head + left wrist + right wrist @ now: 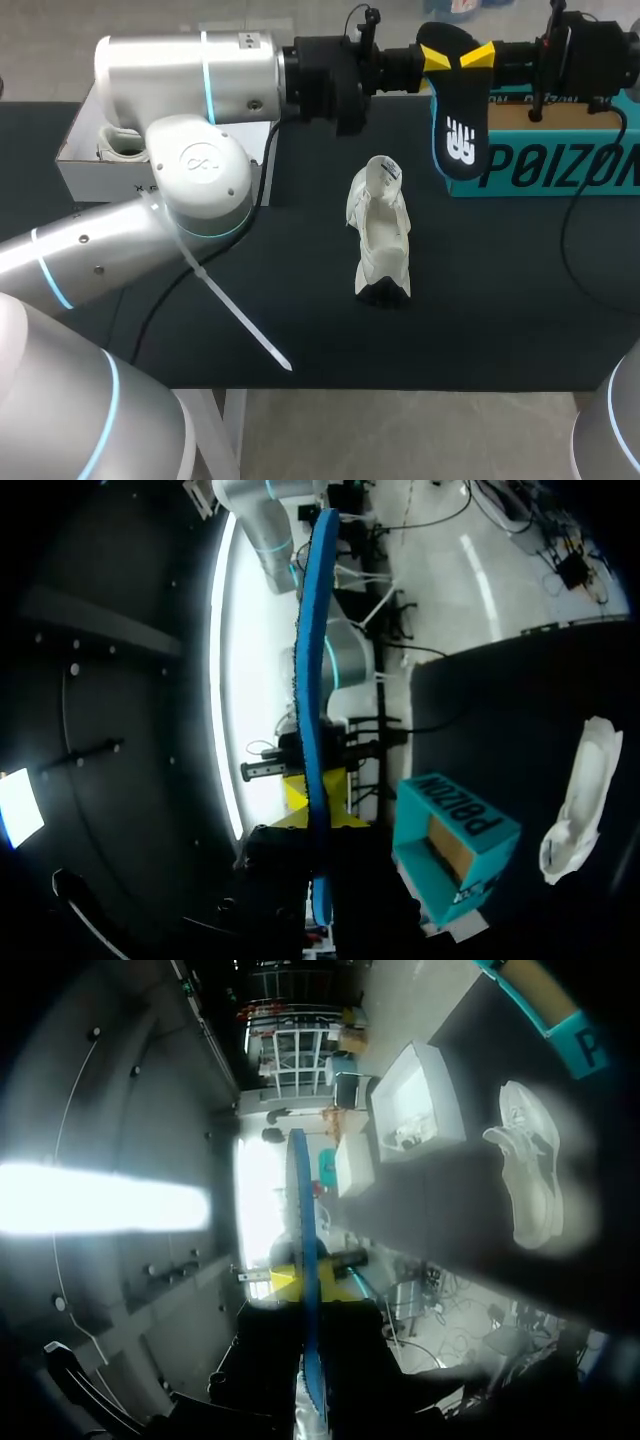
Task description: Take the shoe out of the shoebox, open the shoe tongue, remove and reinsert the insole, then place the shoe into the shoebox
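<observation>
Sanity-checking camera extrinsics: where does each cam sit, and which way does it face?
Head view: above and behind, looking down on the table; both arms show, left gripper and right gripper both shut on the insole.
Left wrist view: on the left wrist, looking out along its gripper; insole edge-on in it, teal box beyond.
Right wrist view: on the right wrist, same way; own gripper, white shoebox beyond.
Shared: all three show the insole and the shoe.

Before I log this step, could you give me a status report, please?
Left end effector and right end effector both shut on insole, aloft. Shoe on table, untouched. Nothing in the way.
</observation>
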Available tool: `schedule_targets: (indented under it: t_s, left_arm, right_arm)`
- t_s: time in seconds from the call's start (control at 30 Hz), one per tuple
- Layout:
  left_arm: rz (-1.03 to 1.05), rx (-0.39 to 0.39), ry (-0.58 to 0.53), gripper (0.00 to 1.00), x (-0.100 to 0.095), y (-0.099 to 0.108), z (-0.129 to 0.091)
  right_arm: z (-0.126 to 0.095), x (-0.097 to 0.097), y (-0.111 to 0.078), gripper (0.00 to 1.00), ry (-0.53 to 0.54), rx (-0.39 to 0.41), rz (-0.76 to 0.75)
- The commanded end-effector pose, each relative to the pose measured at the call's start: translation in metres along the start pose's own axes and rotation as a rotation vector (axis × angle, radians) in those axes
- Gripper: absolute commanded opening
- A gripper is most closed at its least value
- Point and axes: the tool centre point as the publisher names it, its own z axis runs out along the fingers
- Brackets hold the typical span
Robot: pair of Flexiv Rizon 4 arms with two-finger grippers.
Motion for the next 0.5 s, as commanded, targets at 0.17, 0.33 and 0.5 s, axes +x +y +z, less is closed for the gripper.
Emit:
schedule_targets:
  t_s: [0.17, 0.33, 0.5]
  left_arm:
    - [-0.017, 0.001, 0.007, 0.00, 0.004, -0.002, 0.001]
    - [-0.040, -0.006, 0.025, 0.00, 0.009, -0.007, -0.010]
    - [-0.065, -0.029, 0.040, 0.00, 0.016, -0.009, -0.023]
  right_arm:
    - [0.001, -0.001, -0.001, 0.13, -0.012, 0.015, -0.002]
    - [-0.020, -0.018, 0.010, 1.00, -0.097, 0.001, 0.006]
    - [-0.057, -0.043, 0.025, 1.00, -0.202, -0.049, 0.035]
